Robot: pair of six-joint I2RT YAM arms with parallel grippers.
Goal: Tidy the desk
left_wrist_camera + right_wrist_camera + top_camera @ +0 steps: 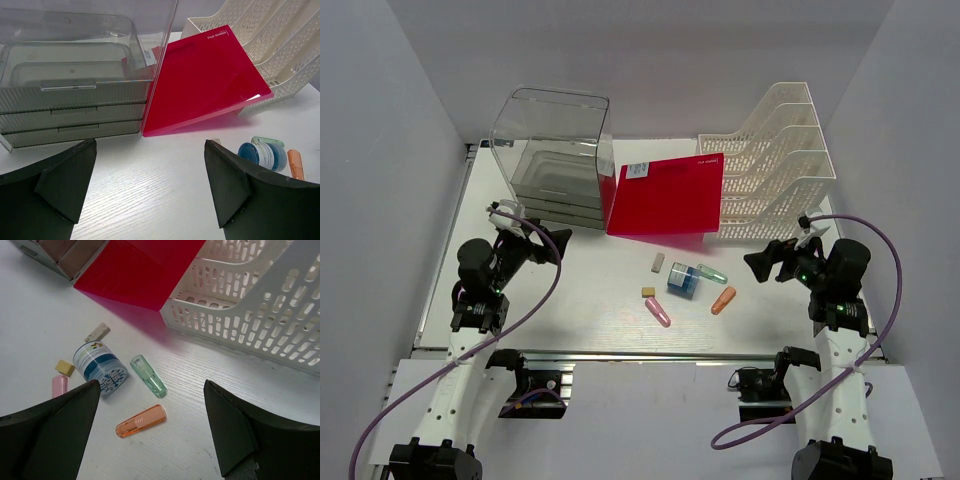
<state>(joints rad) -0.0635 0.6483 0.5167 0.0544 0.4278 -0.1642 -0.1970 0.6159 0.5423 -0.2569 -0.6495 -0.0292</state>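
The white desk [600,310] carries small items at its middle: a blue-labelled jar [683,280] on its side, a green capsule [711,272], an orange capsule [723,300], a pink capsule [658,312], a yellow block [648,292] and a tan block [658,262]. A red folder [667,196] leans between the drawer box and the rack. My left gripper [552,243] is open and empty near the drawer box. My right gripper [763,264] is open and empty, right of the orange capsule [141,421] and green capsule [148,376].
A clear plastic drawer box [552,158] stands at the back left. A white mesh file rack [775,165] stands at the back right. A silver rail [640,354] runs along the near edge. Grey walls close in both sides.
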